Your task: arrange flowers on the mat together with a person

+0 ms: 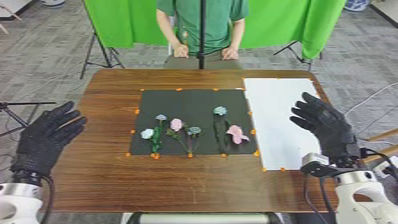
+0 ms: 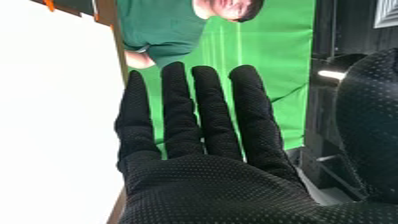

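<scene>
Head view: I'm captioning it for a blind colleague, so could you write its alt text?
Pink and pale blue flowers lie on a black mat, with a white sheet to its right, on a brown wooden table. The robot's left hand and right hand, both open in black gloves, hang at either side of the mat.

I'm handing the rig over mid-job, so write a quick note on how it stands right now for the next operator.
Left hand: open, holding nothing, at the table's left side.
Right hand: open, holding nothing, at the right side of the white sheet.
Flowers: pink ones and, pale and bluish ones and, all on the dark mat.
Done: six blooms on the mat.
Left: perhaps spacing adjustments; I can't tell whether this layout is final.
</scene>
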### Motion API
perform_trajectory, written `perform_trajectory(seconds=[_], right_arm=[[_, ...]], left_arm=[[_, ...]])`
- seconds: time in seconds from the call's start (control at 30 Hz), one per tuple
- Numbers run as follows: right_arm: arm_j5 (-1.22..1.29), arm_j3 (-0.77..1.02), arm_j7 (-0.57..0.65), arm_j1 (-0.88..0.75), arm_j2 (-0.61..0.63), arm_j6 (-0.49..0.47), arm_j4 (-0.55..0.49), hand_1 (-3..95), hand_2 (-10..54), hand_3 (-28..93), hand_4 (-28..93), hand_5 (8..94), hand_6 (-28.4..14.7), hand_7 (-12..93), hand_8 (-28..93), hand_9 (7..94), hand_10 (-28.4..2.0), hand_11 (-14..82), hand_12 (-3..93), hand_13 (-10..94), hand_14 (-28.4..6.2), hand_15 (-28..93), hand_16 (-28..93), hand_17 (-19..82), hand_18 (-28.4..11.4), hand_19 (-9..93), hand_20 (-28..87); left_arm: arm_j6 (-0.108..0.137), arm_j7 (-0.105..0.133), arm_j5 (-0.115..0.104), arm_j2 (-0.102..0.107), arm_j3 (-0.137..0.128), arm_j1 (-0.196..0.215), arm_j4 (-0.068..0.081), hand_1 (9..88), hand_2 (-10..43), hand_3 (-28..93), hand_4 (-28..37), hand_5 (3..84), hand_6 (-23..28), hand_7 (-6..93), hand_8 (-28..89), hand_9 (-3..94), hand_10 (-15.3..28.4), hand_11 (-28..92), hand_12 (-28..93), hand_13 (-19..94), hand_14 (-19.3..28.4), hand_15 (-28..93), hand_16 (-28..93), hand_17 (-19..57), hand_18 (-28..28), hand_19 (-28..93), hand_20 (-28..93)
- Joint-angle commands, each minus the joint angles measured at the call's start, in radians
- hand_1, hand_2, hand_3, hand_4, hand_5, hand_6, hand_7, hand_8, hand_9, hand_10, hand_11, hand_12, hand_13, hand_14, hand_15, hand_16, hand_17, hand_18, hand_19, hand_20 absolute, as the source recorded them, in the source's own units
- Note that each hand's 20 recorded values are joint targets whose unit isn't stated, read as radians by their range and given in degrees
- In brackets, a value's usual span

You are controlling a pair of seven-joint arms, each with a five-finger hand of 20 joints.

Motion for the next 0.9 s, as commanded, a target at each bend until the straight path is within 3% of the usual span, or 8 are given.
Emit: perform_trajectory(seconds=[0.03,0.1,0.23,0.43,0.53,0.73,0.87,0.9], right_arm=[[0.000,0.007,0.008,0.006,0.006,0.005,-0.002,19.5,-4.4,86,-25,39.7,-3.0,15,-10,39.4,-13.3,9.6,22.4,34,-11.6,13,34,7,-20.5,42,27],[0.002,0.020,0.015,-0.016,-0.005,0.006,-0.010,19.5,-4.4,86,-25,39.6,-3.0,15,-10,39.3,-13.3,9.5,22.4,34,-11.5,13,34,7,-20.5,42,27],[0.000,0.010,0.004,-0.006,-0.006,0.015,-0.007,19.5,-4.3,86,-25,39.6,-3.0,15,-10,39.4,-13.4,9.7,22.4,34,-11.7,13,33,7,-20.6,42,27],[0.000,0.001,-0.007,0.011,-0.006,0.017,-0.002,19.6,-4.4,86,-25,39.5,-2.9,15,-10,39.4,-13.3,9.7,22.4,34,-11.6,14,33,7,-20.6,42,27],[0.003,-0.001,-0.002,0.009,-0.005,0.016,-0.003,19.6,-4.5,86,-25,39.5,-3.0,15,-10,39.4,-13.3,9.7,22.4,34,-11.6,14,33,7,-20.6,42,27],[0.010,-0.013,-0.015,0.022,-0.005,0.021,0.001,19.6,-4.4,86,-25,39.5,-2.9,15,-10,39.5,-13.3,9.7,22.3,34,-11.7,14,33,7,-20.6,42,27],[-0.003,-0.046,-0.013,0.038,-0.030,-0.016,0.015,19.5,-4.3,86,-25,39.6,-3.0,15,-10,39.5,-13.3,9.7,22.3,35,-11.7,15,32,7,-20.7,42,27],[-0.012,-0.042,-0.013,0.030,-0.029,-0.018,0.012,19.5,-4.3,86,-25,39.5,-3.0,15,-10,39.5,-13.3,9.8,22.3,35,-11.7,15,32,7,-20.7,42,27]], left_arm=[[0.008,0.002,0.000,-0.009,0.012,0.007,0.001,25.6,0.6,68,-22.9,38.6,4.7,15.7,-6,33.1,13.5,21,17,32,16.2,29,4,-1.2,23.1,51,19],[0.006,-0.007,0.002,-0.006,0.015,-0.001,0.004,25.7,0.6,68,-22.9,38.5,4.8,15.6,-6,33.0,13.5,21,17,32,16.2,29,4,-1.1,23.1,51,19],[0.020,0.009,-0.002,0.001,0.007,0.005,0.002,25.8,0.7,68,-22.8,38.6,4.9,15.6,-6,32.9,13.5,21,17,32,16.2,29,3,-1.7,22.8,49,19],[0.007,0.005,-0.004,0.021,0.000,-0.024,0.011,25.8,0.7,68,-22.8,38.6,4.9,15.6,-6,33.0,13.5,21,17,32,16.0,29,3,-2.8,22.4,45,17],[0.005,0.012,-0.003,0.016,-0.008,-0.009,0.007,25.8,0.7,68,-22.7,38.7,4.9,15.7,-6,33.1,13.4,21,17,32,16.0,29,3,-2.9,22.3,44,17],[0.004,0.008,-0.001,0.034,0.003,-0.047,0.021,25.8,0.7,68,-22.8,38.7,4.9,15.9,-6,33.2,13.5,21,17,31,16.0,28,3,-3.0,22.4,44,17],[0.001,0.012,-0.003,0.022,-0.008,-0.017,0.015,25.7,0.7,68,-22.9,38.7,4.8,15.9,-6,33.4,13.5,21,17,31,16.0,28,3,-3.0,22.3,44,16],[-0.005,0.002,-0.002,0.017,-0.010,-0.015,0.014,25.7,0.7,68,-22.8,38.7,4.8,15.9,-6,33.4,13.5,21,17,31,16.0,28,3,-3.0,22.3,44,16]])
